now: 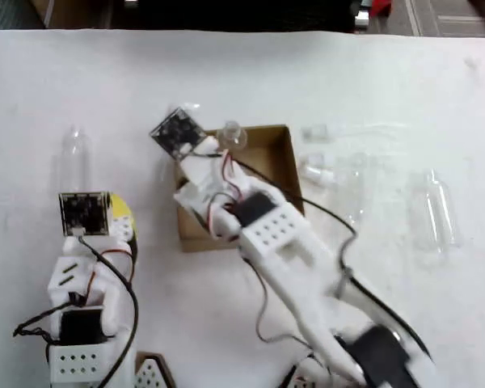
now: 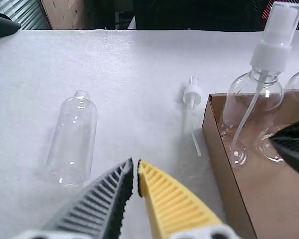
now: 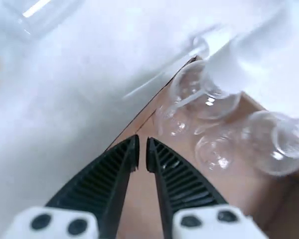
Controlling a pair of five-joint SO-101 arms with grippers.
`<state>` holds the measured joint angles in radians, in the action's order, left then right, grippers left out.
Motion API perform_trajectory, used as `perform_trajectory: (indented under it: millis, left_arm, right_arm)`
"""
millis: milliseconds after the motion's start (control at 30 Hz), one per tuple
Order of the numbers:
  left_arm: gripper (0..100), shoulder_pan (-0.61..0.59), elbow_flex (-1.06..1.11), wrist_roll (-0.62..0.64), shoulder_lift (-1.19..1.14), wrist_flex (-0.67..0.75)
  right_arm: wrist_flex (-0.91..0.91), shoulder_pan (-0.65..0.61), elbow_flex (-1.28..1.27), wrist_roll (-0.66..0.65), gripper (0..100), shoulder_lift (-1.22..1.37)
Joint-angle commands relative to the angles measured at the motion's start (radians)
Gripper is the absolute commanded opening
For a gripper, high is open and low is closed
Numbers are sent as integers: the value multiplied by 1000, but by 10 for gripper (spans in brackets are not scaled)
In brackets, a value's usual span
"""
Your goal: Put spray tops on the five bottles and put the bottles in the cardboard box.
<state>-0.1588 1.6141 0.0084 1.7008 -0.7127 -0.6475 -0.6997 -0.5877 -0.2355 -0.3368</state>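
Left wrist view, left gripper (image 2: 135, 169) pressed together empty, right gripper (image 3: 142, 147) likewise over cardboard box (image 3: 249, 204).

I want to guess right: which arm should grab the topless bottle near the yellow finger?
Left. The clear plastic bottle lies just ahead of the left fingers; the right fingers hang over the brown cardboard box.

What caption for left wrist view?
Left tool shut near a capless bottle, a loose spray top and the cardboard box.
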Motion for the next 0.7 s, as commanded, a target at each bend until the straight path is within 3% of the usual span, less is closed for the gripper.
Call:
perform_trajectory:
  millis: [0,100,200,300,400,500,667]
  left_arm:
    - [24,-8,-71,9,4,-17]
    - [24,-8,-71,6,4,-17]
    - [24,-12,-71,5,4,-17]
    - [24,-12,-69,5,4,-17]
    - [24,-8,-69,5,4,-17]
    - [24,-7,-69,5,4,-17]
    - [24,-8,-69,5,4,-17]
  right_arm:
    - [-151,48,15,-12,17,-234]
    - [-226,171,15,-12,17,-392]
    - [-248,386,17,-12,17,-506]
    - [-240,625,21,-12,17,-526]
    - [-197,788,18,-12,17,-466]
    - [-179,871,44,-12,18,-355]
    - [-197,908,175,-12,18,-125]
